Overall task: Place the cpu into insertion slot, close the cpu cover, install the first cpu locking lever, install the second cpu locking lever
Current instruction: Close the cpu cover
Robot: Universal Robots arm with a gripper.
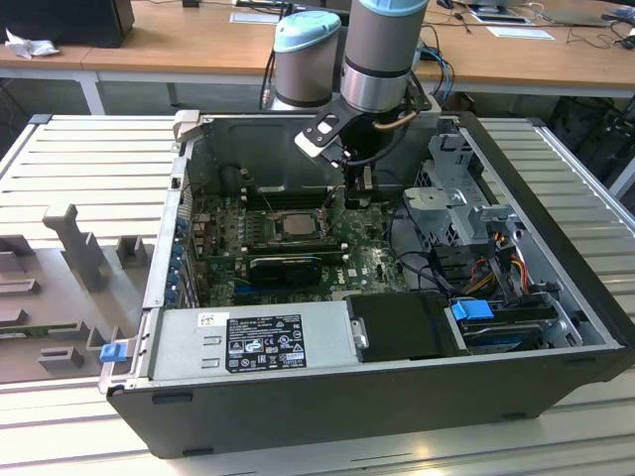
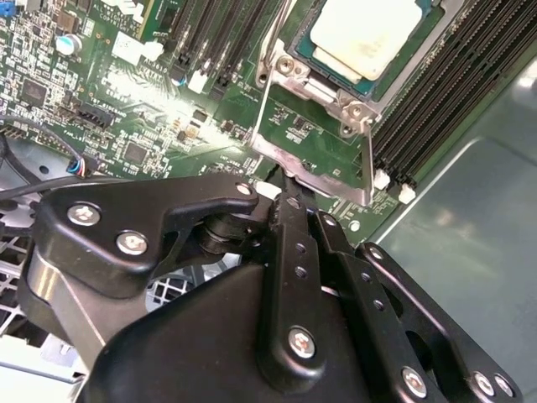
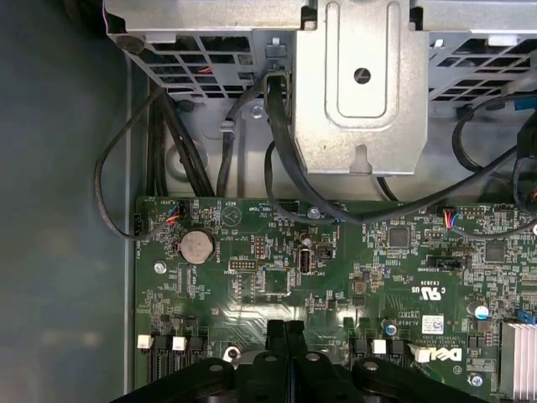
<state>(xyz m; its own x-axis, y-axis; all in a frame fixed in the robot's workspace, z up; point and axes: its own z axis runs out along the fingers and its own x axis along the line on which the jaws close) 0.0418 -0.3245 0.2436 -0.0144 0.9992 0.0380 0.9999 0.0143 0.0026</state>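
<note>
Hovering clenched and empty, the hand (image 2: pixel 285 183) sits just short of the chip (image 2: pixel 365 34), seated with its cover still raised; the levers (image 2: pixel 370 164) are not locked yet.

Tabletop (image 1: pixel 89 159): pale metal, ribbed in long parallel slats that run across the exterior view. Computer case (image 1: pixel 397 397) lies flat on the slats near the middle, black outer wall toward the camera, open side facing up. Grey moulded tray (image 1: pixel 60 297) lies on the slats at the exterior view's left, just beside the case. Upright blocks rise from it.
</note>
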